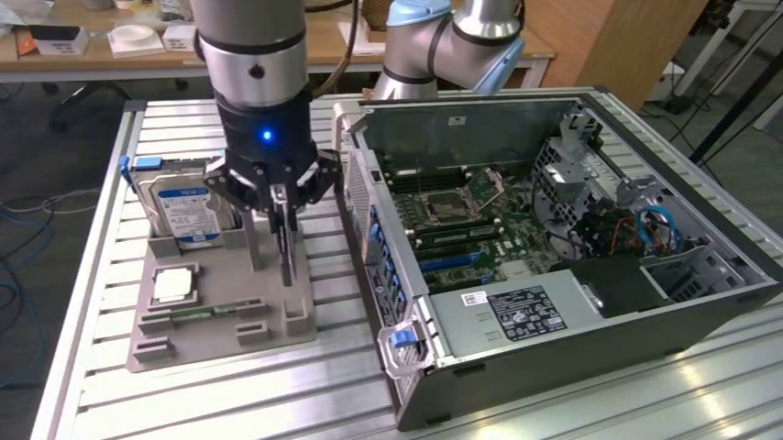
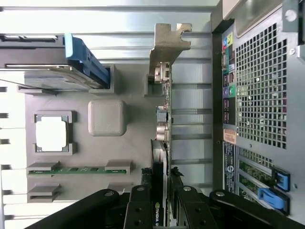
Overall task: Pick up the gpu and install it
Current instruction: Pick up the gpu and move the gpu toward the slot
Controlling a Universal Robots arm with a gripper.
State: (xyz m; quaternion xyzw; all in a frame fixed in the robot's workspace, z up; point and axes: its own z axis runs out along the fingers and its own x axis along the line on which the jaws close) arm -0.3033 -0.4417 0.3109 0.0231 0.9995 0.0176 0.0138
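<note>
The gpu (image 1: pixel 286 252) stands on edge over the grey tray (image 1: pixel 196 346), a thin dark card hanging straight down from my gripper (image 1: pixel 284 203). In the wrist view the gpu (image 2: pixel 164 112) is seen edge-on, its silver end bracket (image 2: pixel 167 43) at the far end beside a tray slot. My gripper (image 2: pixel 161 193) is shut on it, one black finger (image 2: pixel 139 198) on each side of the card. Whether its lower edge still sits in the tray holder I cannot tell.
The tray also holds a silver hard drive (image 1: pixel 183 213) with a blue handle (image 2: pixel 86 59), a square processor (image 1: pixel 175 286) and a green memory stick (image 2: pixel 78 170). The open computer case (image 1: pixel 404 302) lies at the exterior view's right, motherboard (image 1: pixel 471 215) exposed. Another arm (image 1: pixel 446 46) stands behind.
</note>
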